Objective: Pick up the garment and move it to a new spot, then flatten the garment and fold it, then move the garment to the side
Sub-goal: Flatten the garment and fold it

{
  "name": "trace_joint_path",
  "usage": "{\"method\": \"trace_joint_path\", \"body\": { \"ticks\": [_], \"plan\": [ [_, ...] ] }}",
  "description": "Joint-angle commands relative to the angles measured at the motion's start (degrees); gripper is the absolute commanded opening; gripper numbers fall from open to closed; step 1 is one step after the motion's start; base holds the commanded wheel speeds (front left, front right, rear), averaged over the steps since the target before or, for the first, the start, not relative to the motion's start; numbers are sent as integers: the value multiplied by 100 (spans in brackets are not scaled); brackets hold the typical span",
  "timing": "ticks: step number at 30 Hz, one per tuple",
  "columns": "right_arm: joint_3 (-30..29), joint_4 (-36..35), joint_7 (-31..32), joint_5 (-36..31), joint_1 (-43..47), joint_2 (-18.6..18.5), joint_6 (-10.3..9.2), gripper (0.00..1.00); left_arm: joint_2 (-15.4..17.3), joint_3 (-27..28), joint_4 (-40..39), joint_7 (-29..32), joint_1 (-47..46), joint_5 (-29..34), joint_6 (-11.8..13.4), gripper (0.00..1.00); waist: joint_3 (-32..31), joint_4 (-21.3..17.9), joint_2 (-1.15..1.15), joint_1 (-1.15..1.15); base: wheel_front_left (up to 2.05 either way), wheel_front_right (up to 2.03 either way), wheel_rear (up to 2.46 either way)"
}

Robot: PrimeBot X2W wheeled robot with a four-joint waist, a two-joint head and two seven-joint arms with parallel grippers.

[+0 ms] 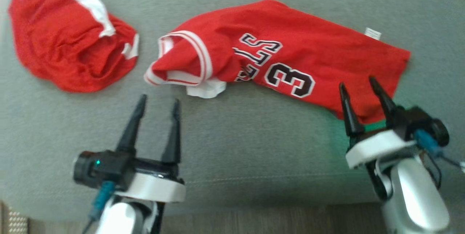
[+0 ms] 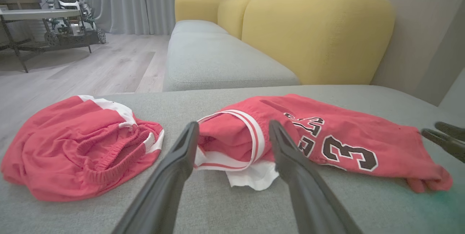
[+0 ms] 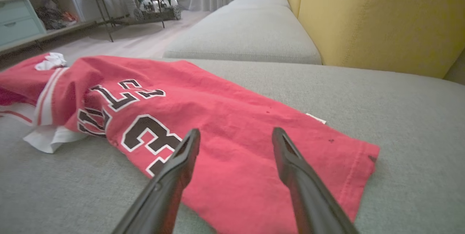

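Lying on the grey seat cushion (image 1: 236, 146) in front of the yellow backrest (image 2: 316, 34), the red jersey (image 1: 290, 56) hides a good deal of itself. Its striped-trim end is bunched and folded over, with a white layer poking out beneath. Whether that trim edges the neck or an armhole is hard to make out. A crease swallows part of the black lettering, so that only a few letters and a large 3 can be read. None of this print stands upright in the head view, which is slightly blurred. In that view the fingers of the right gripper (image 1: 356, 81) cover the near hem corner. The right wrist view cuts the bunched end off at its left edge. The jersey's long axis runs across the cushion from side to side. The trimmed end points to the robot's left, toward the crumpled red shorts (image 1: 65, 45) lying apart from it. The hem end points to the robot's right and slants a little nearer to the robot. A small white label (image 1: 373, 33) sticks out at the hem's far edge. The left gripper (image 1: 160, 98) has its fingers spread wide with nothing between them, just short of the trimmed end. The right gripper is equally wide and empty above the hem. Its tips are clear of the cloth.
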Motion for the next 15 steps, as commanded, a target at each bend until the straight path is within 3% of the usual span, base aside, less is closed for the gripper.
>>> {"method": "trace_joint_path", "body": {
  "ticks": [1,7,15],
  "plan": [
    [35,60,-37,-135,-372,-3,-1,100,-54,92,-163,-68,-55,141,-54,100,-30,211,0,0,0,0,0],
    [-381,1453,-37,-755,-1379,-62,-1,100,-252,-180,-56,-68,-17,345,-224,100,13,661,0,0,0,0,0],
    [-506,3162,580,-1122,-2668,-722,-1,100,-327,-331,-13,-68,-92,365,-243,100,162,1022,0,0,0,0,0]
  ]
}}
